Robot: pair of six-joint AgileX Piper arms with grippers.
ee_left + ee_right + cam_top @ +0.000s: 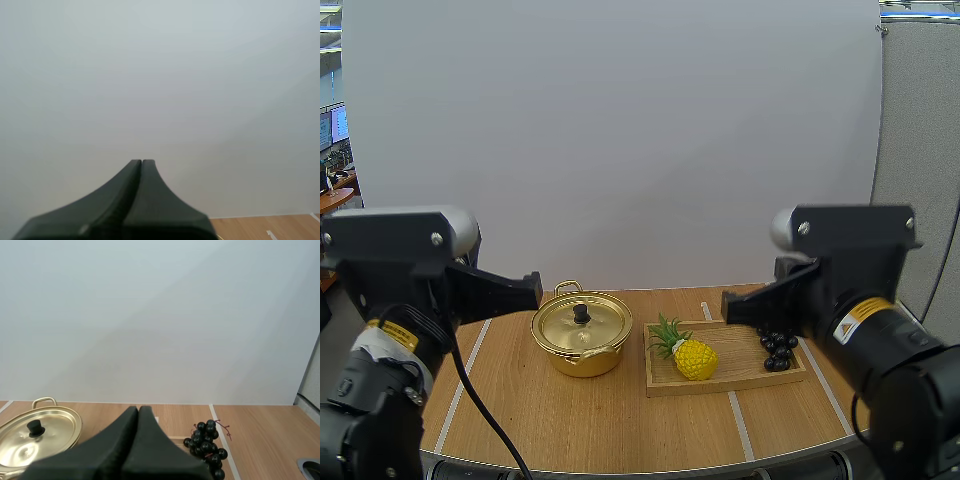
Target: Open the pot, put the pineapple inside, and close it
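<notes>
Nearest us, our left gripper (142,163) and right gripper (138,410) hang above the table (620,430), each with its fingers pressed together on nothing. Below and ahead, the pot (582,358) stands with its lid (598,326) on. Its knob (581,313) lies just right of the left gripper, which is the nearer arm. Just beside the pot, on the wooden tray (735,357), the pineapple (693,358) lies with its crown toward the pot. Grapes (777,350) sit at the tray's right end. There is bare table in front of the pot for the lid.
</notes>
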